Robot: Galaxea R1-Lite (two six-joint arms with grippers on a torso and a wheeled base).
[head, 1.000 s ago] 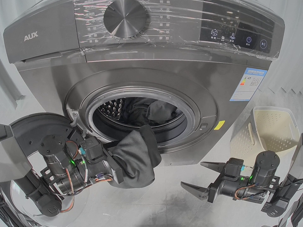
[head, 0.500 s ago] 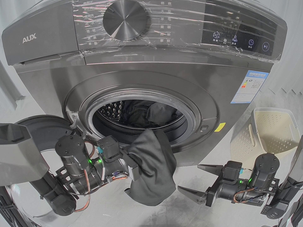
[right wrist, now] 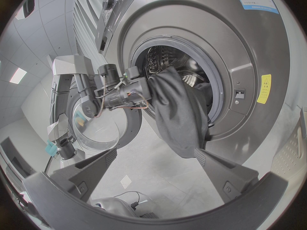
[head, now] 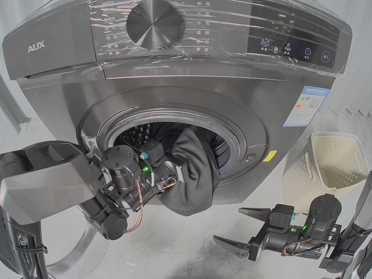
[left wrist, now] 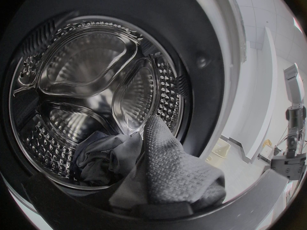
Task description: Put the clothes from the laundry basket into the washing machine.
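Currently, the left tool grips a dark garment at the washing machine opening; the right tool hangs spread wide.

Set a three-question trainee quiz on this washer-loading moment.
1. True or false: the right hand is open and empty.
2. The dark garment in the left hand is: A) wholly inside the drum; B) draped over the washing machine's door rim, partly hanging outside; C) lying on the floor.
3. Fill in: the laundry basket stands on the robot's ____ side.
Key: 1 true; 2 B; 3 right.
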